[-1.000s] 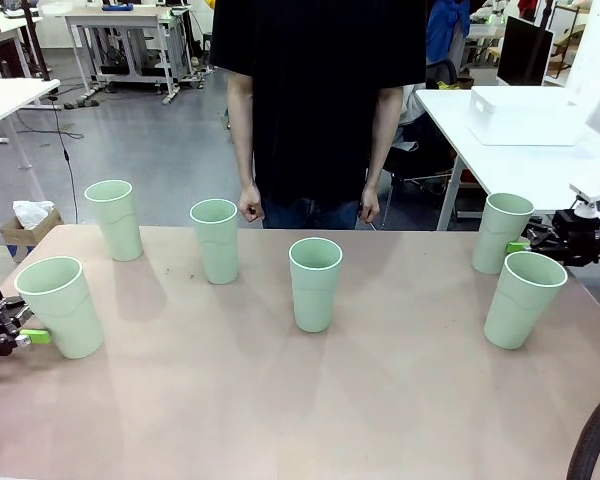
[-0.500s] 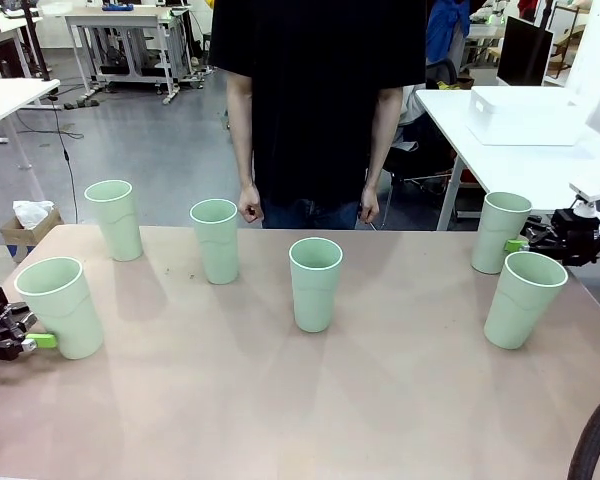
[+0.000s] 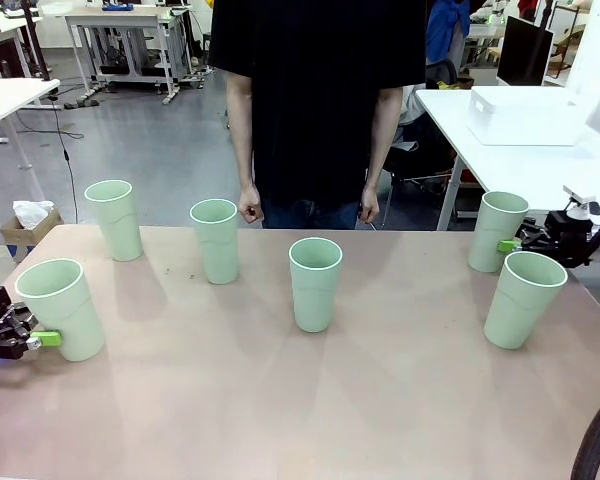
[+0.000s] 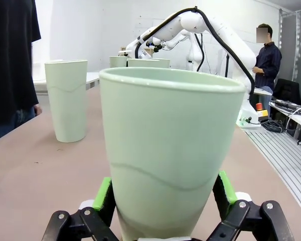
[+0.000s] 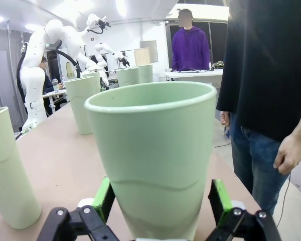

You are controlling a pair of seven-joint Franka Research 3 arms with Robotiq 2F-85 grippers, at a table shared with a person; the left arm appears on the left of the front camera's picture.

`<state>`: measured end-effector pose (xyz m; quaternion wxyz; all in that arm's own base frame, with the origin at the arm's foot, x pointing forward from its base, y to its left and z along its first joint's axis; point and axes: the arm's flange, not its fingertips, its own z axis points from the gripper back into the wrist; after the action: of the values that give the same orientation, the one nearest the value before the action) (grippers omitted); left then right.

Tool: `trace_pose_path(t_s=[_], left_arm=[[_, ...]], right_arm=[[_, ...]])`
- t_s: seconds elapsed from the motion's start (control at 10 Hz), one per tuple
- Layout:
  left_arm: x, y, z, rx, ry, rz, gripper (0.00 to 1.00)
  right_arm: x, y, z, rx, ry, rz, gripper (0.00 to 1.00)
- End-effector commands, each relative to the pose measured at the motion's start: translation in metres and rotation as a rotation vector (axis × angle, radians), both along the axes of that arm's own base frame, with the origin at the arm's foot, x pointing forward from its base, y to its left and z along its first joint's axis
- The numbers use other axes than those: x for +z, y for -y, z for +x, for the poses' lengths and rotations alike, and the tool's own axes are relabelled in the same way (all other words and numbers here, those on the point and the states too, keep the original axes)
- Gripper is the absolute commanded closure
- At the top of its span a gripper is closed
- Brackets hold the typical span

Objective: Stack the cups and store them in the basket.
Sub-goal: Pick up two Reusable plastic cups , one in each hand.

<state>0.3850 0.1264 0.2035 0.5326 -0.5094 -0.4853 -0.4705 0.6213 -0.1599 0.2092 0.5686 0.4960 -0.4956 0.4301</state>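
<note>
Left gripper (image 4: 164, 196) clamped low on near-left cup (image 3: 60, 300) at the left edge of the table (image 3: 280, 400); right gripper (image 5: 161, 201) clamped low on far-right cup (image 3: 498, 228) by the far right corner. Lift each straight, keep upright, centre over the target rim before lowering; a grip this low likely tips easily.

- Left gripper (image 4: 164, 193): blk linkage fingers, silver screws (image 4: 58, 216) at joints, bright green pads (image 4: 103, 193).
- Right gripper (image 5: 163, 200): same blk links w/ screws, green pads.
- Robot's right side: thick blk cable (image 3: 592, 438).
- Person: blk short-sleeve tee (image 3: 320, 90), blue jeans (image 5: 251, 155).
</note>
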Motion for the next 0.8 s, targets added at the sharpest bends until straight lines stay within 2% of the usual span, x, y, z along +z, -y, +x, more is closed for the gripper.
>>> trace_pose_path(t_s=[0.0, 0.7], left_arm=[[0.007, 0.012, -0.008, 0.010, 0.022, 0.002, 0.00], [0.020, 0.023, -0.017, 0.030, 0.020, -0.031, 0.00]], right_arm=[[0.010, -0.012, -0.003, -0.043, -0.025, 0.012, 0.00], [0.016, -0.017, -0.004, -0.082, -0.039, 0.044, 0.00]])
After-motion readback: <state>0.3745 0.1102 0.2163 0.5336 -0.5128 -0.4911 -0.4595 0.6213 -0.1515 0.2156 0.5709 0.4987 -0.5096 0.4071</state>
